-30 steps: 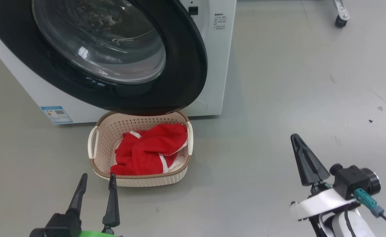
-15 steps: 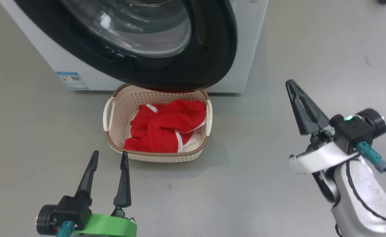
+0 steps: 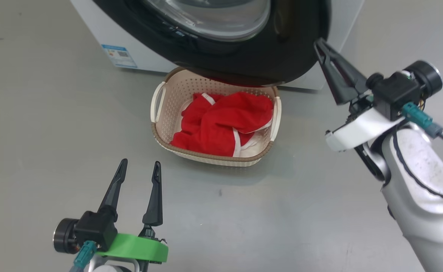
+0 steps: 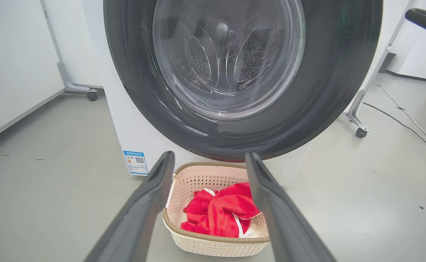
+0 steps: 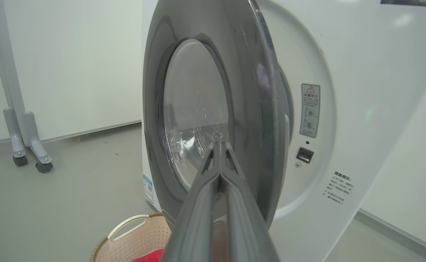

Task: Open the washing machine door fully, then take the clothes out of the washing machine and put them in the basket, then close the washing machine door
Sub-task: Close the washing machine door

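Spotter: Clothes (image 3: 221,124) are lying in the basket (image 3: 206,159) under the door (image 3: 244,64); unloading is looking done.
Checker: Your right claw (image 3: 318,42), pinched together, is rising to the door's rim as your head is turning. Left claw (image 3: 140,163) is hanging spread, empty. You're likely lining up the closing push.

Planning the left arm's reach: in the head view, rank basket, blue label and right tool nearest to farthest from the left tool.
1. Basket, just ahead of the left tool.
2. Blue label, on the washer behind it.
3. Right tool, far right by the door.
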